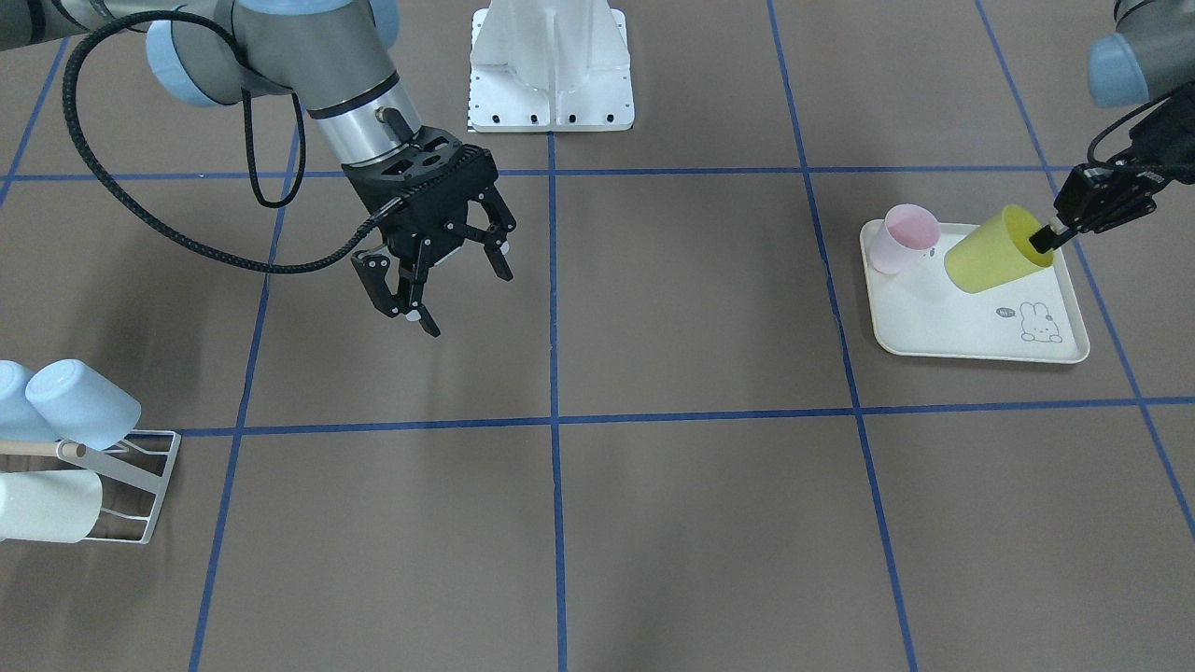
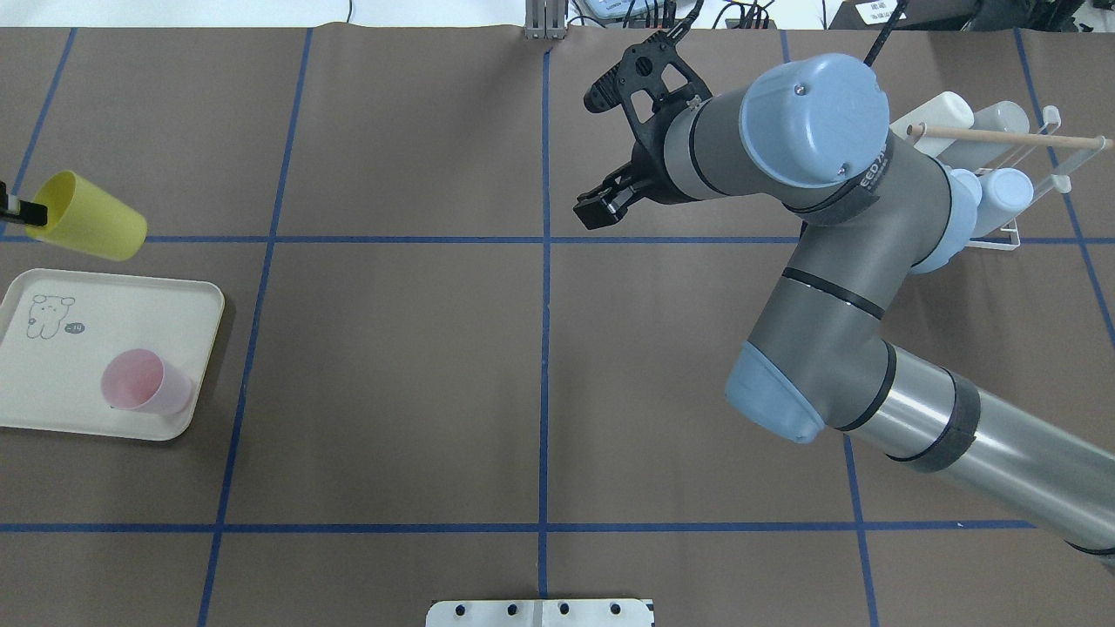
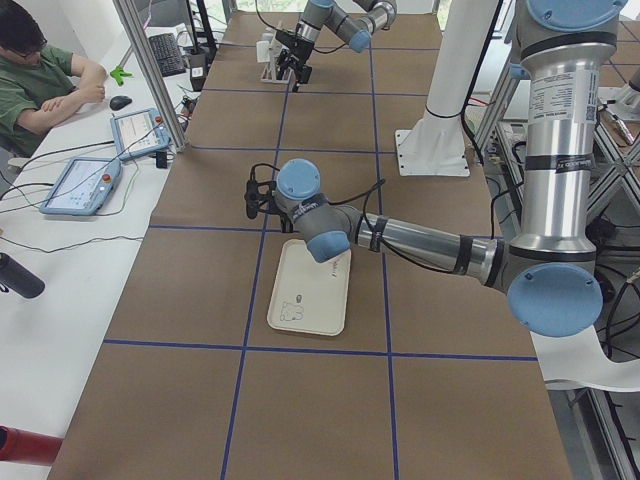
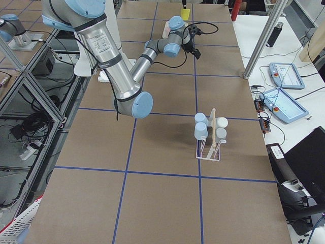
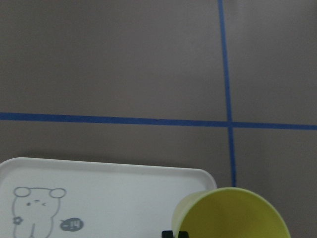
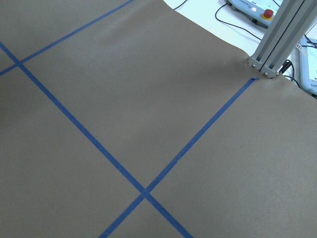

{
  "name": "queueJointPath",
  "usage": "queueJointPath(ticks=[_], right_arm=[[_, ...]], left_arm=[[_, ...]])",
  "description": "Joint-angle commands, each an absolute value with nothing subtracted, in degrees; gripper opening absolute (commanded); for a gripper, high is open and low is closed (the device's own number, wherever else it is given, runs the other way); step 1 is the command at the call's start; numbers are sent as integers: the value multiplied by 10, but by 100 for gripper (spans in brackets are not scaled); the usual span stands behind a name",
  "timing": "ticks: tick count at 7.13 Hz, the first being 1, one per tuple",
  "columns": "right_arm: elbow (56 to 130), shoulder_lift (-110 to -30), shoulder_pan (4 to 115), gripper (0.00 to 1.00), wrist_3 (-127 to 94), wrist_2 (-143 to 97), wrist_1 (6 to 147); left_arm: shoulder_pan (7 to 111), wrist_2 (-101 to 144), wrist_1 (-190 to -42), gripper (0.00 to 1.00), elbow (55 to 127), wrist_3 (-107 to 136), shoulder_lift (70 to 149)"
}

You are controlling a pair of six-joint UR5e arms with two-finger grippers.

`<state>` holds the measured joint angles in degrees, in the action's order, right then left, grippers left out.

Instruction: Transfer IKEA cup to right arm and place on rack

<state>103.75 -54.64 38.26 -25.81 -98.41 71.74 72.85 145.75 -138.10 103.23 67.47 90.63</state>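
At the front-facing view's right edge, the left gripper [image 1: 1047, 239] pinches the yellow cup [image 1: 997, 252] by its rim over the tray [image 1: 952, 322]; the right gripper [image 1: 439, 280] hangs spread, upper left. Overhead, the rack [image 2: 1010, 137] sits far right. That rim pinch may let the cup swivel at handover.

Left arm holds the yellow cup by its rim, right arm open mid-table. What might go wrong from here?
The left gripper has its jaws on the yellow cup only at the rim, and it hangs tilted, so it might slip or swing at handover. The rack carries several cups, so the right gripper may knock one when placing.
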Motion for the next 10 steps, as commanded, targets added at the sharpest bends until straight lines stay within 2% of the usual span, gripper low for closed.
queueJointPath(ticks=[1, 3, 6, 10], right_arm=[[1040, -546, 354, 100, -258, -944, 687], [1033, -570, 332, 100, -256, -946, 525], [1033, -562, 311, 100, -243, -947, 491], [1032, -561, 289, 99, -186, -944, 358]], left_arm=[[730, 1485, -1382, 0, 1069, 833, 968], [729, 1523, -1408, 0, 1076, 975, 1028], [680, 1515, -1425, 0, 1081, 1069, 1072], [622, 1470, -1426, 0, 1080, 1157, 1141]])
